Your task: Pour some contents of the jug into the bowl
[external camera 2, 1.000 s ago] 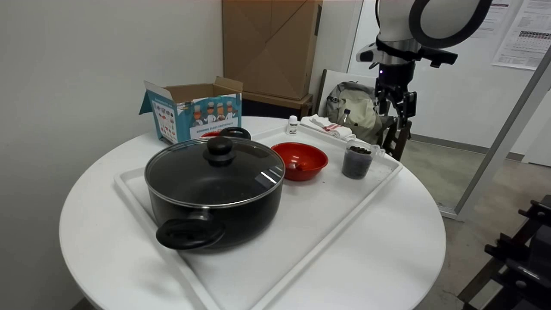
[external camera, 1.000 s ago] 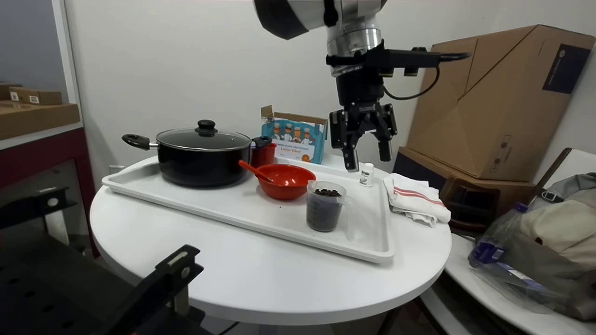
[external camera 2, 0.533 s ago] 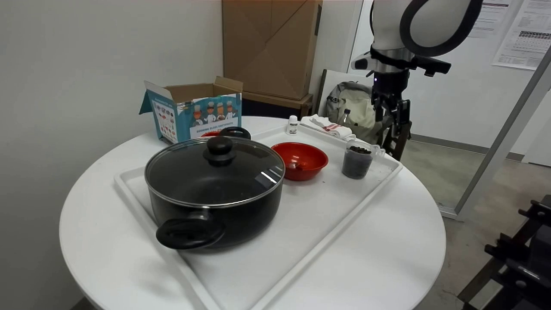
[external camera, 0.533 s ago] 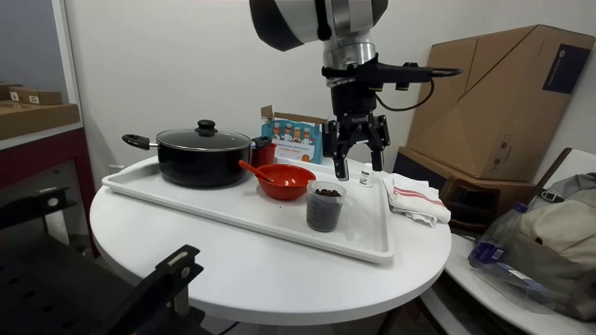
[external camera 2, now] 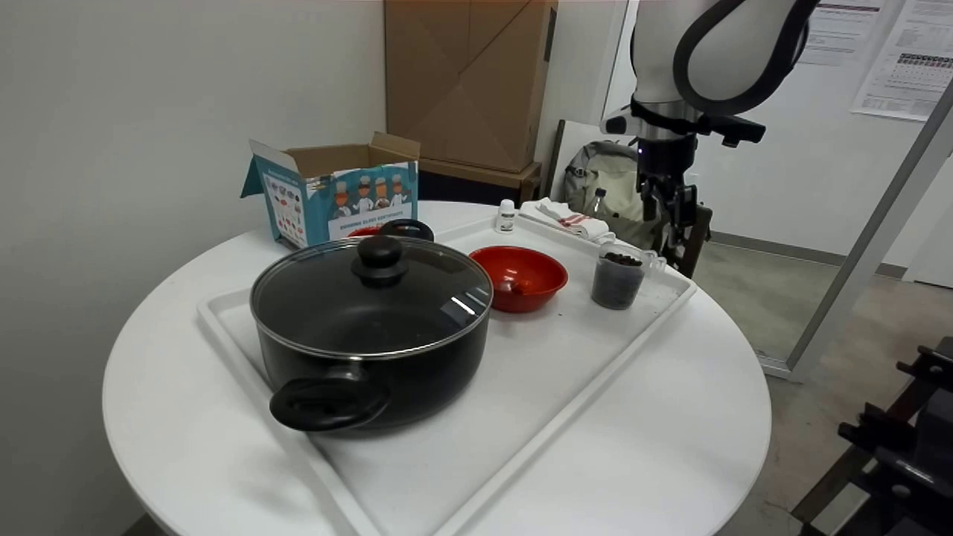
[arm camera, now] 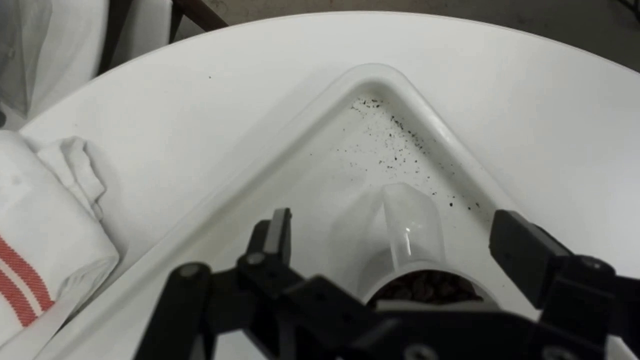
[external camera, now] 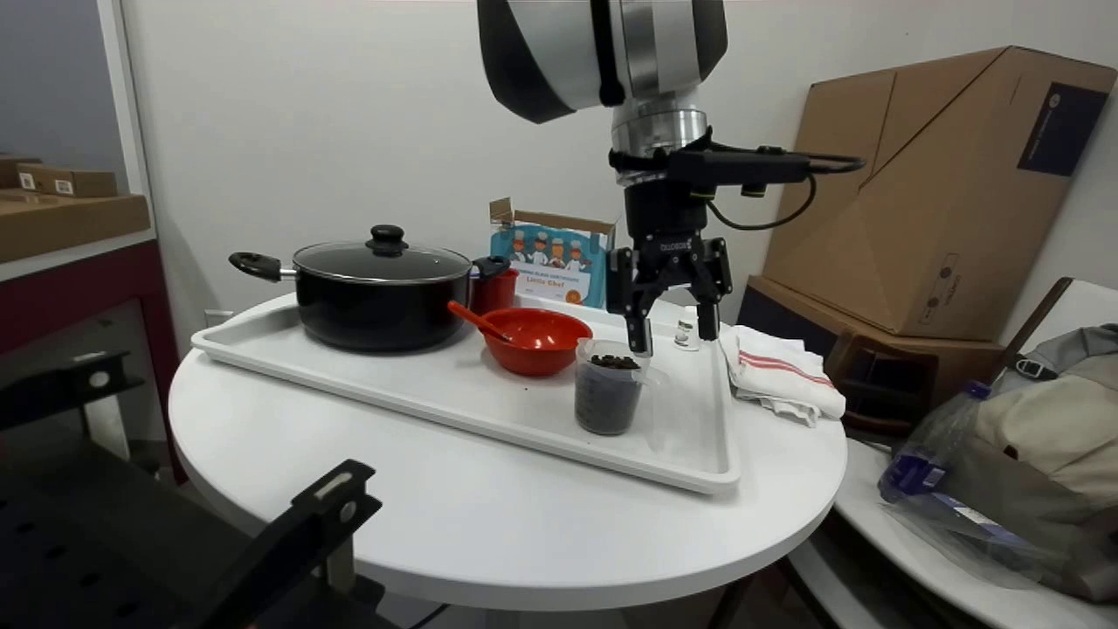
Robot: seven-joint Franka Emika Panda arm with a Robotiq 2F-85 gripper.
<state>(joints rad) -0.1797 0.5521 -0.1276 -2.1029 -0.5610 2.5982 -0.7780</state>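
The jug (external camera: pixel 607 397) is a translucent measuring cup filled with dark bean-like pieces. It stands upright on the tray's near right part and also shows in an exterior view (external camera 2: pixel 617 284). The red bowl (external camera: pixel 534 349) sits beside it with a red spoon (external camera: pixel 476 321) in it; the bowl also shows in an exterior view (external camera 2: pixel 517 279) and is out of the wrist view. My gripper (external camera: pixel 674 332) is open and empty, pointing down above the jug's handle side. In the wrist view the jug's handle (arm camera: pixel 415 225) lies between the spread fingers (arm camera: pixel 392 232); the gripper body hides part of the jug.
A white tray (external camera: pixel 454 428) with raised rims holds a large black lidded pot (external camera: pixel 382 310) and a small white bottle (external camera: pixel 687 332). A folded towel (external camera: pixel 777 371) lies right of the tray. A colourful box (external camera: pixel 552 262) stands behind. Dark crumbs (arm camera: pixel 395 145) lie in the tray corner.
My gripper has come down and somewhat to the left in both exterior views, nearer the jug. It stays open. The jug and the bowl have not moved.
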